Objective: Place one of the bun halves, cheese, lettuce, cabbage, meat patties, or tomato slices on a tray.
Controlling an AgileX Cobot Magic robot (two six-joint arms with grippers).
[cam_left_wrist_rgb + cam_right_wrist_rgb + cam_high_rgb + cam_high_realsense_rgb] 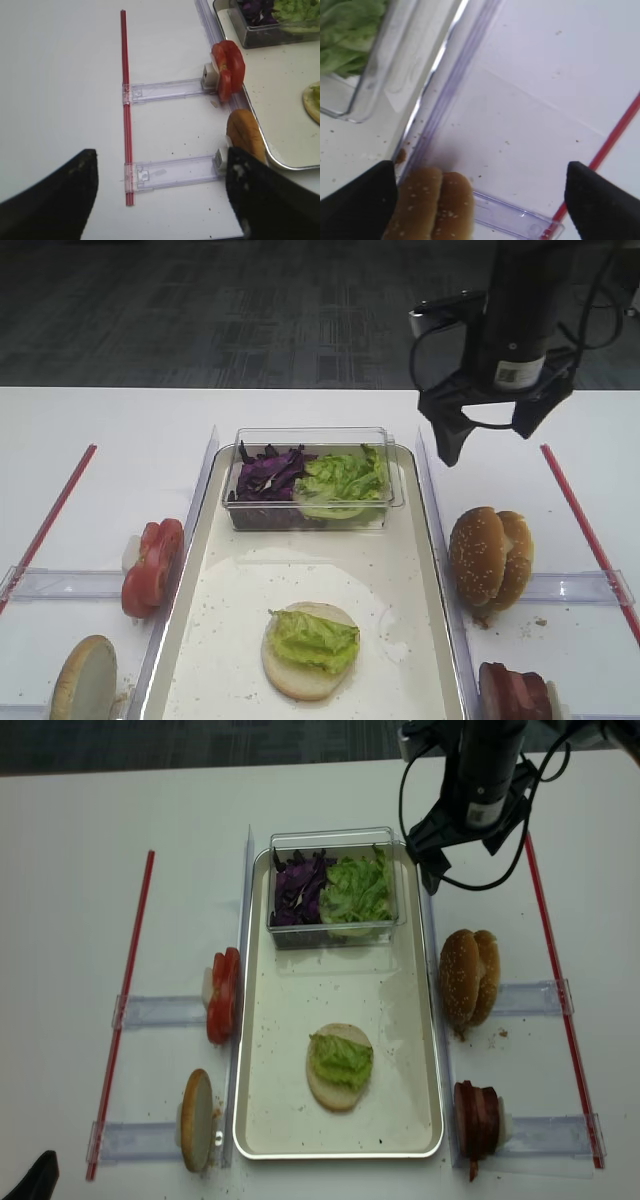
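Observation:
On the tray point(400, 570) lies a bun half point(300, 680) topped with a lettuce leaf point(313, 638). My right gripper point(490, 435) hangs open and empty over the table right of the tray, above and behind the two sesame bun halves point(435, 205) standing on edge. Meat patties point(515, 695) stand at the front right. Left of the tray are tomato slices point(227, 67) and another bun half point(245, 135). My left gripper point(161, 190) is open over the left table, holding nothing. Cabbage point(268, 475) and lettuce point(345, 478) fill a tub. No cheese is in view.
The clear plastic tub point(395, 502) sits at the tray's far end. Clear plastic rails point(170, 90) and red strips point(125, 75) lie on the white table on both sides. Crumbs speckle the tray floor.

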